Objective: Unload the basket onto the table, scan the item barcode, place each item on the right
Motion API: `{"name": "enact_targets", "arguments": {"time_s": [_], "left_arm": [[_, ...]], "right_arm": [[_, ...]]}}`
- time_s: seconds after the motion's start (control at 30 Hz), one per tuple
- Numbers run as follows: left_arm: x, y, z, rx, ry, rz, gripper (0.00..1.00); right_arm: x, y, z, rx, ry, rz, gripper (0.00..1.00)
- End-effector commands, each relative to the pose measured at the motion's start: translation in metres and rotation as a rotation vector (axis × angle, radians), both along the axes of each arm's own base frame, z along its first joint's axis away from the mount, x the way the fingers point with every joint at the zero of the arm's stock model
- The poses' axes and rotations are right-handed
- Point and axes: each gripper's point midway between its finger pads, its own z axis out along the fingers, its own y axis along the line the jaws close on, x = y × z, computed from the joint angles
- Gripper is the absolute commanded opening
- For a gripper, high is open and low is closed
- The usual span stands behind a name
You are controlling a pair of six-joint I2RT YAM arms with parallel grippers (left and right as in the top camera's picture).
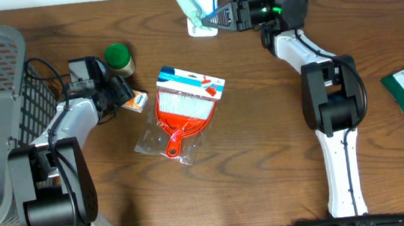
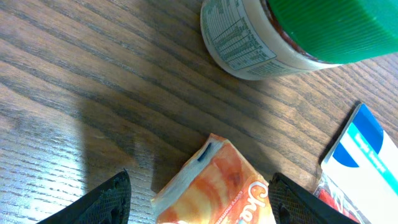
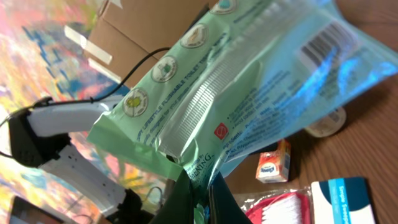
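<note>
Green wipes packet (image 3: 249, 81), pinched at one edge by the closed right jaws, is held raised over the counter's (image 1: 267, 159) far edge, its barcode (image 3: 323, 40) left uncovered, presumably for the white scanner (image 3: 62, 115). The left jaws stand open astride an orange box (image 2: 214, 186).

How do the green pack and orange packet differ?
The green pack is held off the table in the shut right gripper; the orange packet lies on it, inside the open left gripper. The green pack is larger than the orange packet. Both are printed packs.
</note>
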Motion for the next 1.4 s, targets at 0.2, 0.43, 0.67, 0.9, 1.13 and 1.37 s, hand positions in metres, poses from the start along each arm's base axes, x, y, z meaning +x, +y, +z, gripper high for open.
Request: {"name": "enact_targets", "arguments": {"time_s": [0.2, 0.43, 0.67, 0.9, 1.13, 1.37], "left_arm": [[0.035, -0.044, 0.060, -0.204, -0.257, -0.215, 0.71], [0.046, -0.076, 0.117, -0.343, -0.496, -0.413, 0.71], [0.045, -0.076, 0.115, -0.346, -0.486, -0.409, 0.71], [0.045, -0.076, 0.115, -0.348, -0.482, -0.408, 0.71], [0.042, -0.076, 0.108, -0.354, -0.448, -0.398, 0.71], [0.042, -0.064, 0.091, -0.307, -0.380, -0.317, 0.71]], "right_arm": [[-0.028, 0.041, 0.016, -0.033, 0.098, 0.101, 0.01], [-0.047, 0.068, 0.016, -0.029, 0.064, 0.162, 0.01], [-0.036, 0.072, 0.010, -0.078, 0.321, 0.150, 0.01], [-0.024, 0.059, 0.006, -0.070, 0.289, 0.120, 0.02], [0.037, 0.007, 0.021, 0.003, 0.499, -0.089, 0.01], [0.033, -0.045, 0.157, 0.063, 0.185, -0.128, 0.02]]}}
